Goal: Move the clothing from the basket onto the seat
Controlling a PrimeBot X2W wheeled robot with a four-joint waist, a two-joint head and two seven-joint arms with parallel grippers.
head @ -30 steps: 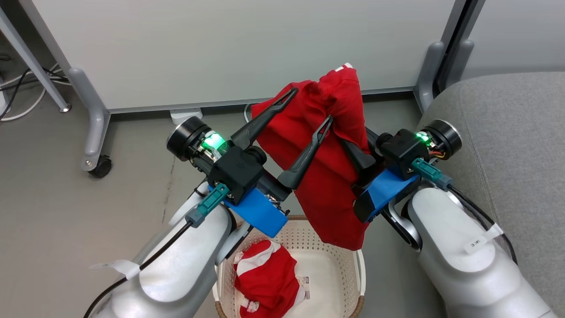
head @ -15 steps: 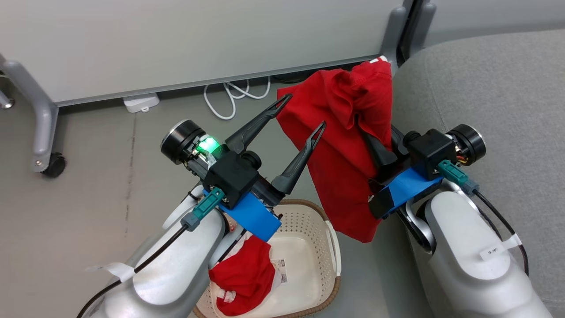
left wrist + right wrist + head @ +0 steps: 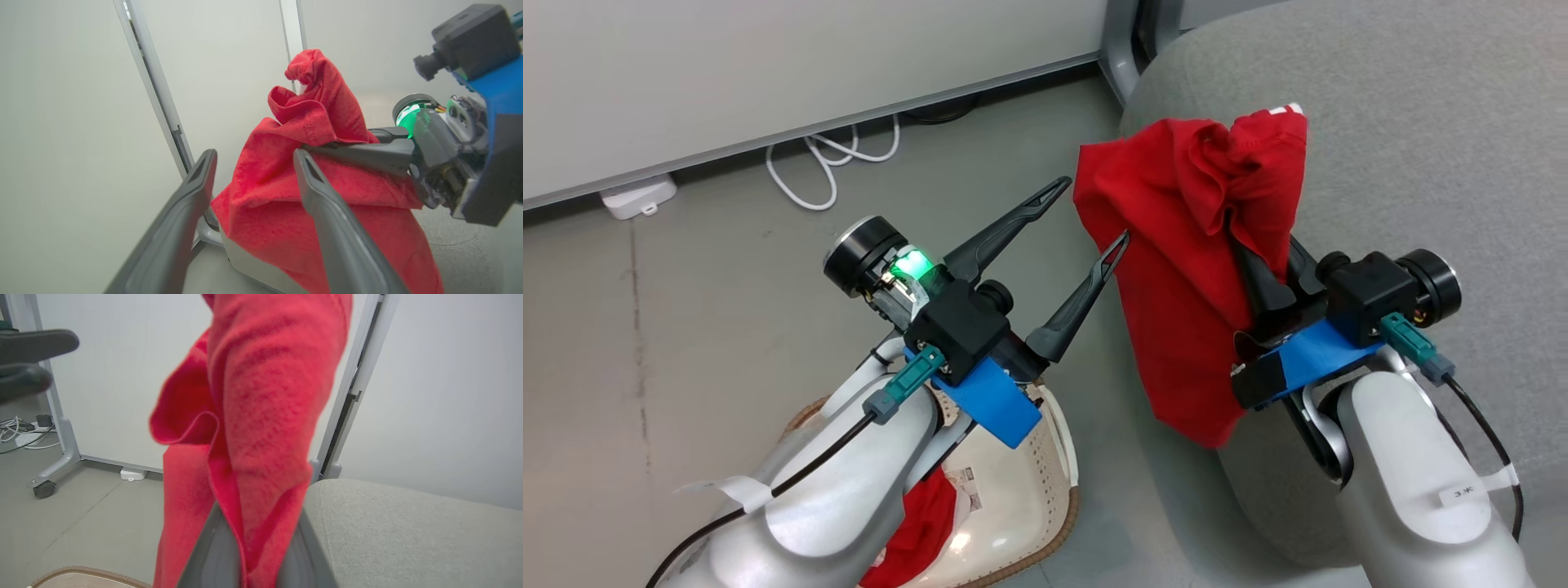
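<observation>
The right gripper (image 3: 1258, 273) is pressed together on a bunched fold of the plain garment (image 3: 1184, 269), which is pinched between the two fingers and draped over them. In the right wrist view the cloth is seen rising from between those fingers. The garment is held clear of the floor (image 3: 727, 286). Its upper part is seen against the rounded edge of the sofa (image 3: 1421, 147) and its tail hangs beside the sofa's side, so it is not yet laid on the seat.

The left gripper (image 3: 1094, 208) is spread wide and nothing is held in it. One fingertip is seen just beside the garment's edge, though whether it touches cannot be told. Under the left forearm the basket (image 3: 1058, 457) stands on the floor, well apart from the held garment. The other garment (image 3: 919, 531) lies in it, partly hidden by the arm.

The step in hand is judged to be the carry of the first garment to the sofa. For the next move, the right gripper would need to be brought over the seat and lowered until the cloth is borne by the cushion, and only then opened. The hanging tail should be lifted past the rounded edge, so that the garment is not pulled off by its own weight. The basket is not yet emptied.
</observation>
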